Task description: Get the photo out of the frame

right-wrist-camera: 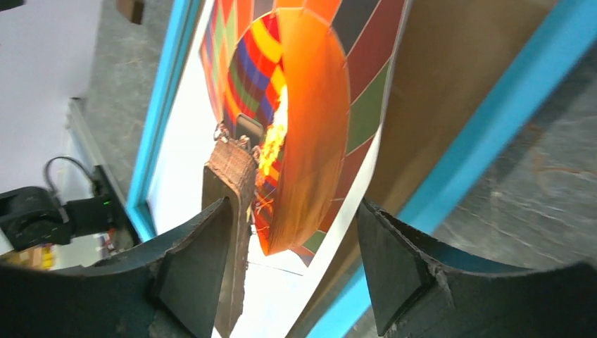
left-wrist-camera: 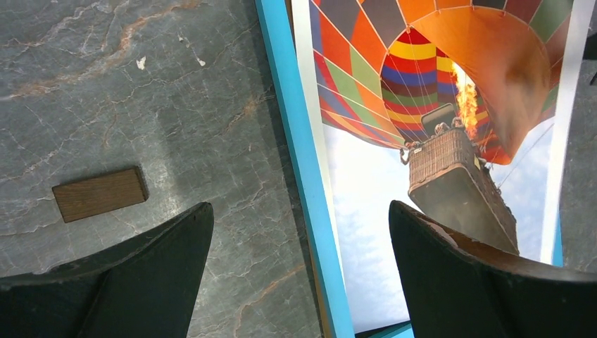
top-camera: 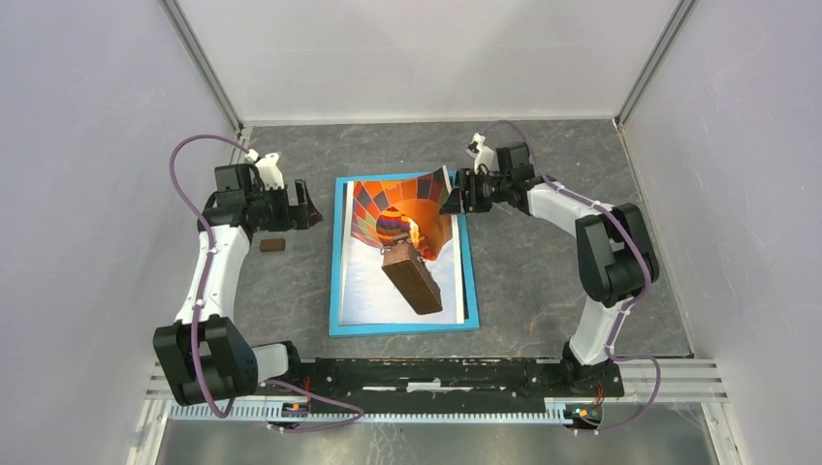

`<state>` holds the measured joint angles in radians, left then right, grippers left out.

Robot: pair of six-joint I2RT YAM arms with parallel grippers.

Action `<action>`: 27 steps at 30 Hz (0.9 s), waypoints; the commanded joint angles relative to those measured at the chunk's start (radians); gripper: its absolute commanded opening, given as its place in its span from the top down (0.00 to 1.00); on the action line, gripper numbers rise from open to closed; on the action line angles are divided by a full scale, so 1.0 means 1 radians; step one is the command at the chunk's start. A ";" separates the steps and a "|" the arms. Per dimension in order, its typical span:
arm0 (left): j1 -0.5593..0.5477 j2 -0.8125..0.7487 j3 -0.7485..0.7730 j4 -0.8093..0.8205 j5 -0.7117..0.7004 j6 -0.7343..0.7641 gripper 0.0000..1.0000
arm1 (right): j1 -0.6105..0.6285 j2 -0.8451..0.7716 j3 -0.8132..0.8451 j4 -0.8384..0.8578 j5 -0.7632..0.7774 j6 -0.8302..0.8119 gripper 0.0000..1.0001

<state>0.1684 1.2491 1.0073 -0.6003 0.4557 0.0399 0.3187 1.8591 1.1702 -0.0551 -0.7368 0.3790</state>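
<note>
The frame (top-camera: 336, 262) lies flat in the middle of the table, its thin blue border (left-wrist-camera: 303, 176) around the photo (top-camera: 397, 242) of an orange balloon. The photo's far right corner curls up off the brown backing (right-wrist-camera: 450, 70). My right gripper (top-camera: 451, 199) is at that raised corner and stands open. The photo's (right-wrist-camera: 310, 105) white edge runs between its jaws (right-wrist-camera: 294, 204), touching neither finger. My left gripper (top-camera: 312, 208) is open by the frame's far left side, its jaws (left-wrist-camera: 299, 208) above the bare table left of the blue border, holding nothing.
A small brown wooden block (top-camera: 272, 245) lies on the grey marbled tabletop left of the frame, close to my left gripper (left-wrist-camera: 100, 193). White enclosure walls stand at the left, right and back. The arms' black base rail (top-camera: 436, 373) runs along the near edge.
</note>
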 commanded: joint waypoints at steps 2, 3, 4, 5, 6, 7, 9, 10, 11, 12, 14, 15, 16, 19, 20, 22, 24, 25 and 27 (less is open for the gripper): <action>0.008 -0.049 -0.003 0.010 0.023 0.017 0.00 | -0.003 -0.078 0.108 -0.242 0.194 -0.203 0.26; 0.008 -0.051 -0.004 0.010 0.026 0.018 0.00 | -0.003 -0.081 0.120 -0.266 0.207 -0.228 0.25; 0.008 -0.053 -0.004 0.007 0.030 0.025 0.00 | -0.004 -0.086 0.121 -0.277 0.213 -0.245 0.25; 0.009 -0.053 0.000 -0.002 0.037 0.035 0.00 | -0.006 -0.092 0.121 -0.286 0.210 -0.262 0.25; 0.007 -0.050 0.006 -0.017 0.040 0.053 0.00 | -0.009 -0.103 0.115 -0.291 0.203 -0.277 0.24; 0.009 -0.046 0.015 -0.042 0.042 0.076 0.00 | -0.013 -0.112 0.108 -0.296 0.195 -0.294 0.24; 0.007 -0.039 0.030 -0.094 0.060 0.132 0.00 | -0.016 -0.143 0.087 -0.304 0.184 -0.338 0.23; 0.008 -0.040 0.032 -0.117 0.070 0.171 0.00 | -0.021 -0.164 0.071 -0.305 0.179 -0.367 0.22; 0.006 -0.043 0.031 -0.145 0.078 0.211 0.00 | -0.023 -0.186 0.053 -0.308 0.170 -0.401 0.21; 0.007 -0.048 0.029 -0.169 0.084 0.245 0.00 | -0.025 -0.203 0.035 -0.311 0.167 -0.426 0.20; 0.006 -0.061 0.018 -0.210 0.081 0.326 0.00 | -0.033 -0.237 0.002 -0.322 0.156 -0.480 0.20; 0.006 -0.065 0.012 -0.226 0.071 0.357 0.00 | -0.038 -0.254 -0.014 -0.330 0.147 -0.500 0.20; 0.005 -0.070 0.005 -0.241 0.064 0.389 0.00 | -0.042 -0.268 -0.031 -0.338 0.145 -0.517 0.20; 0.006 -0.080 -0.017 -0.283 0.060 0.457 0.00 | -0.059 -0.302 -0.092 -0.344 0.126 -0.556 0.20; 0.005 -0.082 -0.022 -0.307 0.076 0.491 0.00 | -0.061 -0.310 -0.107 -0.350 0.122 -0.572 0.20; 0.001 -0.092 -0.040 -0.353 0.100 0.568 0.00 | -0.062 -0.321 -0.154 -0.355 0.114 -0.602 0.20; -0.014 -0.103 -0.070 -0.374 0.081 0.615 0.00 | -0.063 -0.325 -0.204 -0.356 0.108 -0.628 0.21; -0.027 -0.109 -0.083 -0.386 0.061 0.645 0.00 | -0.063 -0.324 -0.224 -0.358 0.105 -0.637 0.21; -0.052 -0.120 -0.117 -0.401 0.014 0.694 0.00 | -0.063 -0.314 -0.264 -0.362 0.094 -0.654 0.21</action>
<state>0.1524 1.1648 0.9379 -0.9253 0.5053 0.5499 0.2569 1.5551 0.9680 -0.3923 -0.6052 -0.1970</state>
